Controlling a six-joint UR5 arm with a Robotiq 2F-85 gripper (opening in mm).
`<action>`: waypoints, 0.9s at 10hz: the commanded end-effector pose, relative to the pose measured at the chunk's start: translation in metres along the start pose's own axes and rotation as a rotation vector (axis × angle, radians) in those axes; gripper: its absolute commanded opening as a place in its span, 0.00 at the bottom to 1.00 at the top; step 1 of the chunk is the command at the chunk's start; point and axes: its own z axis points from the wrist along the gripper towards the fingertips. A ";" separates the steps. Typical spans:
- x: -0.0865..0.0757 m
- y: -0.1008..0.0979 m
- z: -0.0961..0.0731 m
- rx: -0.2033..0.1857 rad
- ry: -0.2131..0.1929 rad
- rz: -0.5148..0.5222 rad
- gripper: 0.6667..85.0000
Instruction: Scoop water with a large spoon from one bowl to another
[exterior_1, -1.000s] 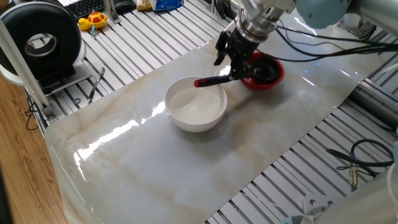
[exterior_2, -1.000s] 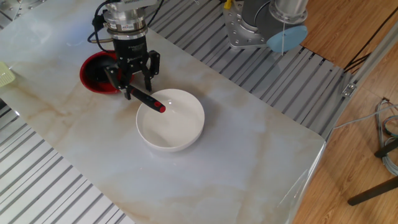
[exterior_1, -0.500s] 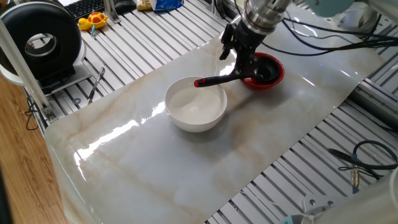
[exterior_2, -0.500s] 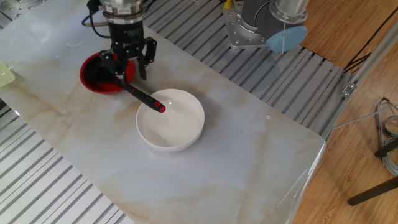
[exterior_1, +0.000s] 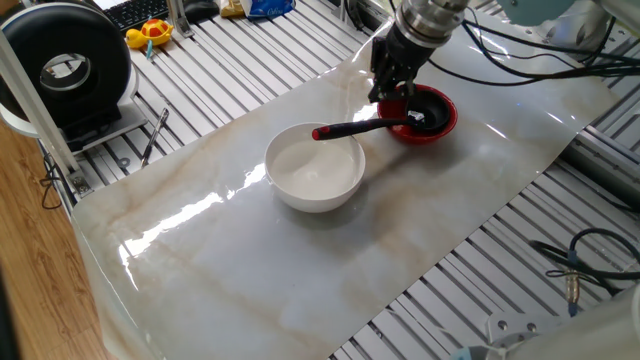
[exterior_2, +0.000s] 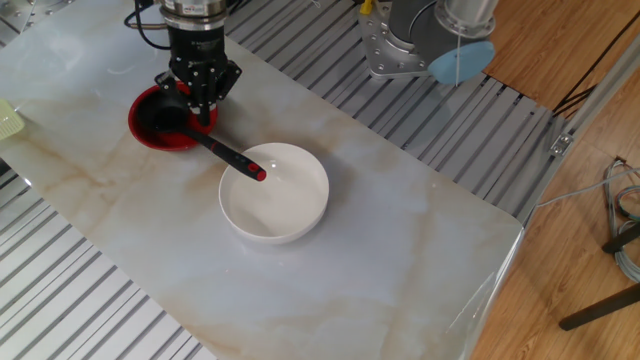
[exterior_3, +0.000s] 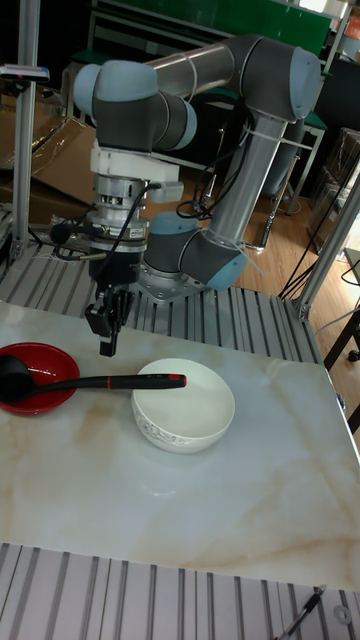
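Since the earlier pictures, the gripper (exterior_2: 203, 100) had let go of the black ladle (exterior_1: 375, 124) and gone up a little, and its fingers, spread wide before, had come close together with nothing between them. It hung just above the ladle's handle, by the rim of the small red bowl (exterior_2: 141, 134), not touching it as far as the tall fixed view showed. The ladle's round scoop sat down inside the red bowl, and its long handle reached out so that the red tip (exterior_3: 170, 380) lay over the rim of the big white bowl (exterior_1: 315, 170). The white bowl stood just beside the red one on the pale marble-look table top (exterior_1: 300, 270). The water could hardly be seen (only a soft shine in the white bowl), so how much sat in each bowl could not be told. The ladle looked set down, so this pour seemed over. If more water was wanted, the fingers would need to open first, come straight down over the thin handle and pinch it in the middle. Lifting slowly and keeping the scoop level would help stop spills. A quick tug might tip the light red bowl.
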 end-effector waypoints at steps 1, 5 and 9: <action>-0.012 0.000 -0.004 -0.012 -0.003 0.051 0.01; 0.005 -0.006 -0.008 0.003 0.097 0.105 0.01; 0.015 -0.007 -0.017 0.010 0.117 0.147 0.01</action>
